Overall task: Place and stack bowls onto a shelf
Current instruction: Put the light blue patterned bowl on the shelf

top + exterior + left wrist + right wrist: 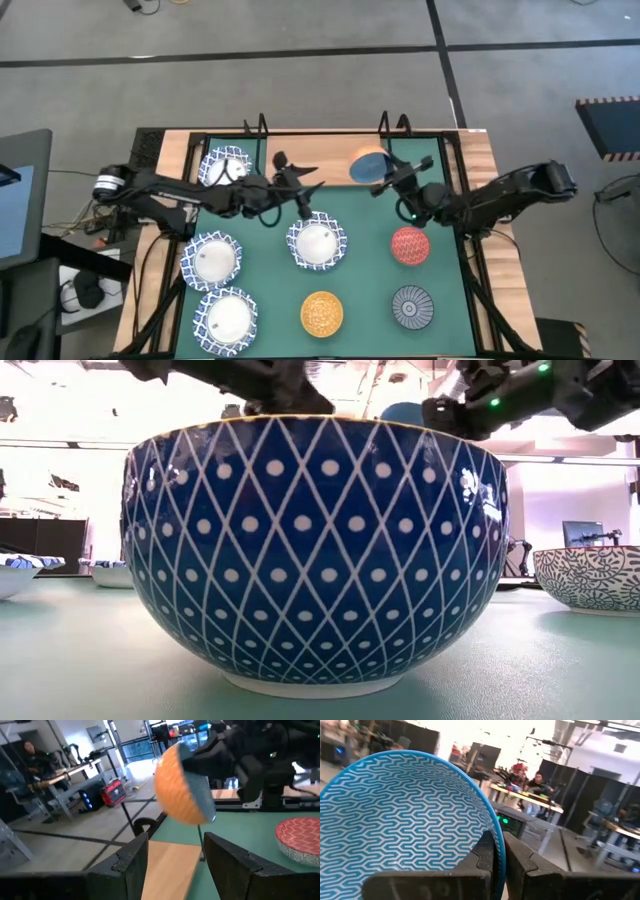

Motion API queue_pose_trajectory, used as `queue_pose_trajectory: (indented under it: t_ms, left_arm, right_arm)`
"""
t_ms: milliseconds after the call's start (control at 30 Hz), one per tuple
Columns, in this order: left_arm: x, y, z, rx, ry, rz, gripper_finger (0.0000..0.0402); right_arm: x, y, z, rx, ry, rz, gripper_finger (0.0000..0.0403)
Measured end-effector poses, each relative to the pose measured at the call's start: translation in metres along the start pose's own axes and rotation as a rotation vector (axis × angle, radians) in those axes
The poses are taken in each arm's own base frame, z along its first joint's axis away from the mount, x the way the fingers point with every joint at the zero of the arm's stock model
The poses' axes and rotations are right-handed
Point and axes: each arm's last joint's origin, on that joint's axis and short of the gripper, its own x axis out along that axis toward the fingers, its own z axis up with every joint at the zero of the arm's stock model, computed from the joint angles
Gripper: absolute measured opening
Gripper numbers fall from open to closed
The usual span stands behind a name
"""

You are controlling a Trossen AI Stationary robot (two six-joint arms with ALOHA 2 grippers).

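My right gripper (pixel 385 181) is shut on the small light blue bowl (pixel 367 165), orange on its outside, above the right part of the light-wood shelf (pixel 320 147) at the table's far edge. My left gripper (pixel 303 186) hovers open and empty just left of that bowl, which shows in its wrist view (pixel 182 785). One large white bowl with a blue lattice rim (pixel 225 168) stands at the far left. Three more (pixel 317 243) (pixel 210 258) (pixel 228 315) rest on the green mat (pixel 365 275). The red (pixel 408 245), orange-yellow (pixel 321 312) and dark grey (pixel 410 305) small bowls also rest on the mat. My right gripper pinches the light blue bowl's rim (pixel 492 832), one finger inside on the zigzag-patterned wall and one outside. The fingers come roughly level from the table's right side. The bowl is lifted clear and tipped on its side, its orange outside (pixel 172 780) turned toward my left gripper.
Black wire supports (pixel 262 127) (pixel 385 125) stand at the shelf's ends. In the low view the nearest large bowl (pixel 315 550) blocks most of the table. People sit at desks (pixel 537 782) in the room beyond.
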Motion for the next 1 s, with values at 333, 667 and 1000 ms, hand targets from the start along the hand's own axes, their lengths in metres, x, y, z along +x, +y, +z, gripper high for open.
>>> queue_pose_trajectory:
  t_ms: [333,667,1000]
  left_arm:
    - [0.04,-0.02,0.002,0.108,0.082,0.193,0.0178]
    - [0.039,-0.02,0.002,0.173,0.113,0.265,0.0177]
    - [0.039,-0.02,0.003,0.188,0.11,0.263,0.008]
  right_arm:
    - [0.012,0.051,0.011,-0.127,0.017,0.011,0.0041]
    - [0.008,0.07,0.019,-0.195,0.016,0.025,0.0041]
    - [-0.001,0.073,0.025,-0.297,-0.004,0.051,0.0042]
